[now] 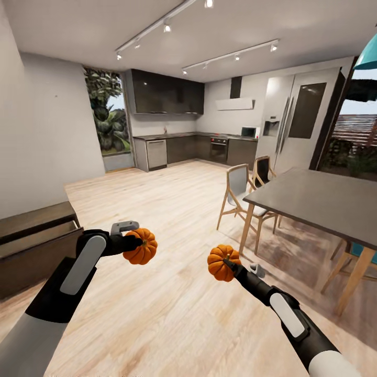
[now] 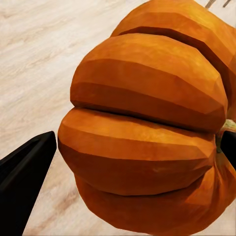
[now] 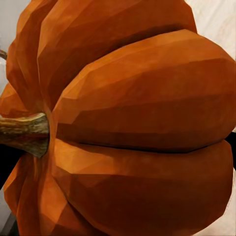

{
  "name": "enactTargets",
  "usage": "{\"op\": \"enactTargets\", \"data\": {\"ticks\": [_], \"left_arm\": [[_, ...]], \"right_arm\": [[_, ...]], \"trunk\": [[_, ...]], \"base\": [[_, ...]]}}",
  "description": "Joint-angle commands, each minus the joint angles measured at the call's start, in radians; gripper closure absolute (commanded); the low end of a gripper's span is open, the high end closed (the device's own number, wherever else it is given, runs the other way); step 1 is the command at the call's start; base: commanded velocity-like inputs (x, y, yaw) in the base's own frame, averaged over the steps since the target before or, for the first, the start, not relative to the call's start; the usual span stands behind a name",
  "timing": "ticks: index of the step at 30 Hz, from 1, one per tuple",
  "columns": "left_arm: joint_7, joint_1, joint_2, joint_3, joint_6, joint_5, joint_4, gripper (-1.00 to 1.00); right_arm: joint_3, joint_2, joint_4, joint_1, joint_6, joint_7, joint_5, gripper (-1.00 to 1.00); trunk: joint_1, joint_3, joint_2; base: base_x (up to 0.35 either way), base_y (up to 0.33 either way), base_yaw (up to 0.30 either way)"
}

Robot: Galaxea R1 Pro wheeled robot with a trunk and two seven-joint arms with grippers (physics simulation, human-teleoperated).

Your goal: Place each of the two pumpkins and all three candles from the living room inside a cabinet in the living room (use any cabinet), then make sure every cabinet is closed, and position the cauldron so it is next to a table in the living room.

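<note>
One pumpkin (image 1: 141, 246) is clamped in the left gripper (image 1: 137, 244) and a second pumpkin (image 1: 223, 262) in the right gripper (image 1: 228, 263), both carried above the pale wood floor (image 1: 173, 309). The dark cabinet (image 1: 31, 246) is seen at the left, its top drawer pulled open. A dining table (image 1: 319, 201) with chairs (image 1: 238, 193) is set to the right; the kitchen units (image 1: 193, 146) are lined along the far wall.
</note>
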Motion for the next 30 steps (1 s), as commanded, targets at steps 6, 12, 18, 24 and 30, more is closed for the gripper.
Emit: {"op": "enactTargets", "data": {"ticks": [6,12,18,24,30], "left_arm": [[0.011,-0.001,0.001,-0.002,0.0,0.008,-0.001,1.0],[0.011,-0.001,0.001,-0.002,0.0,0.008,-0.001,1.0],[0.011,-0.001,0.001,-0.002,0.0,0.009,-0.001,1.0],[0.011,-0.001,0.001,-0.001,0.0,0.008,-0.001,1.0],[0.011,-0.001,0.001,-0.001,0.0,0.008,-0.001,1.0]], "right_arm": [[0.002,-0.001,-0.001,-0.001,0.006,-0.002,-0.018,1.0],[0.002,-0.001,-0.001,-0.001,0.006,-0.002,-0.018,1.0],[0.002,-0.001,-0.001,-0.001,0.006,-0.002,-0.018,1.0],[0.002,-0.001,-0.002,-0.001,0.006,-0.002,-0.018,1.0],[0.002,-0.001,-0.002,-0.001,0.006,0.0,-0.018,1.0]], "trunk": [[0.0,0.002,-0.001],[0.0,0.004,-0.001],[0.0,0.007,-0.001],[0.0,0.009,-0.001],[0.0,0.012,-0.001]], "base": [[0.001,0.0,0.281],[0.0,0.0,0.281],[0.003,0.0,0.281],[0.151,0.06,0.281],[0.253,0.146,0.281]]}}
